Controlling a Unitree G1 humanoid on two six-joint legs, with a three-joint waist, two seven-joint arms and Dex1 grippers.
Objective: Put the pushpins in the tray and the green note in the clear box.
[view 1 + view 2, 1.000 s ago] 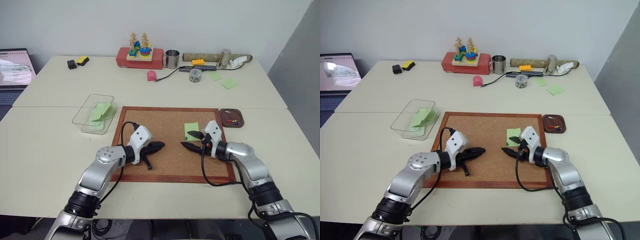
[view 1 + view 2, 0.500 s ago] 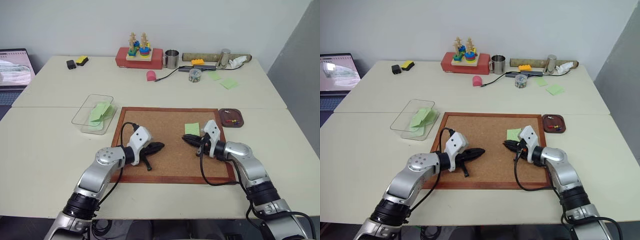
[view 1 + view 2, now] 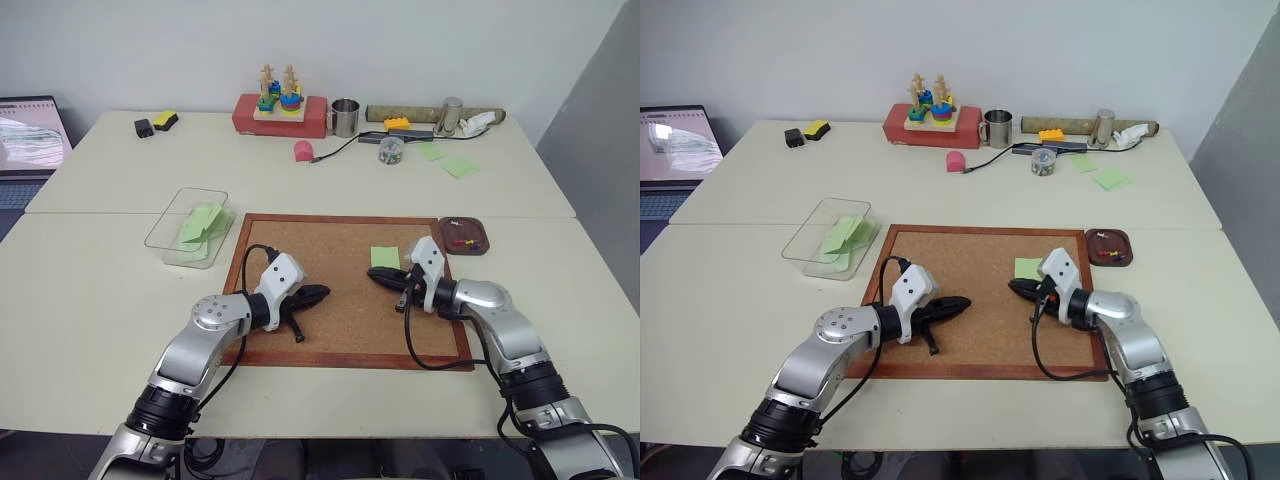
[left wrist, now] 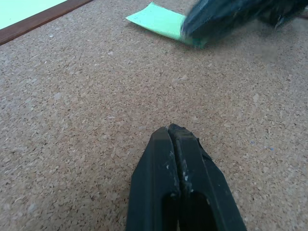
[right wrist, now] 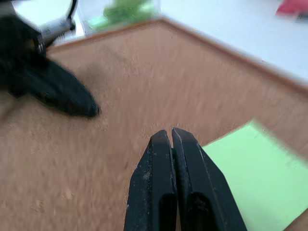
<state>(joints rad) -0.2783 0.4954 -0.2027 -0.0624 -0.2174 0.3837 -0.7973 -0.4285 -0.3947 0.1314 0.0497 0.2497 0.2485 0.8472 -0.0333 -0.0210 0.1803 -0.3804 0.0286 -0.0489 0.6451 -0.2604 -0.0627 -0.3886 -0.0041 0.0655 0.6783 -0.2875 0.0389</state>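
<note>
The green note (image 3: 385, 257) lies flat on the cork board (image 3: 310, 240), right of its middle. My right gripper (image 3: 372, 274) hovers just above the note's near-left corner, shut; the right wrist view shows its fingertips (image 5: 171, 135) pressed together beside the note (image 5: 255, 168), and I cannot tell whether anything tiny is pinched. My left gripper (image 3: 322, 292) rests shut low over the board's middle, its tips (image 4: 169, 131) closed on nothing. The dark-brown tray (image 3: 480, 238) sits off the board's right corner with pushpins (image 3: 458, 242) inside. The clear box (image 3: 165, 232) stands left of the board.
Light-green slips (image 3: 200, 224) lie inside the clear box. Along the table's back are a red block with a stacking toy (image 3: 280, 112), a metal mug (image 3: 344, 117), a pink object (image 3: 302, 151), cables and more green notes (image 3: 458, 167). A laptop (image 3: 30, 135) is far left.
My right gripper closed its fingers, which stood apart a second ago, then rose a little off the board beside the note. The left gripper stayed still.
</note>
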